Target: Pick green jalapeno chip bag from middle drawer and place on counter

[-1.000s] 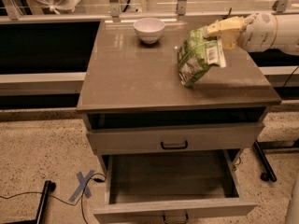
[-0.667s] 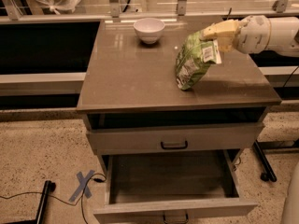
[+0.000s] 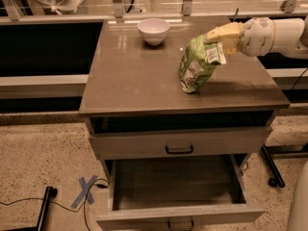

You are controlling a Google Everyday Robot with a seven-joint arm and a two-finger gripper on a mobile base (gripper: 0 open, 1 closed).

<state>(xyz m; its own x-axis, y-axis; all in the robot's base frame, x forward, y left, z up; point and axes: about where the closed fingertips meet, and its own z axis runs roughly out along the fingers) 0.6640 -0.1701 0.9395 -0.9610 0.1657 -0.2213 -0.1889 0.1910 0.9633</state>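
Observation:
The green jalapeno chip bag (image 3: pixel 197 64) is upright at my gripper (image 3: pixel 221 37), which is opening at the bag's top edge. The bag's lower end touches or nearly touches the counter (image 3: pixel 130 76) at its right half. My arm reaches in from the right edge of the view. The middle drawer (image 3: pixel 175 182) stands pulled open below, its grey inside bare.
A white bowl (image 3: pixel 153 31) stands at the back of the counter. A closed grey drawer front with a black bar handle (image 3: pixel 179 149) sits above the open drawer. A blue tape cross (image 3: pixel 84 191) and a black cable lie on the speckled floor at left.
My gripper has moved the bag slightly left and lower, toward the counter top.

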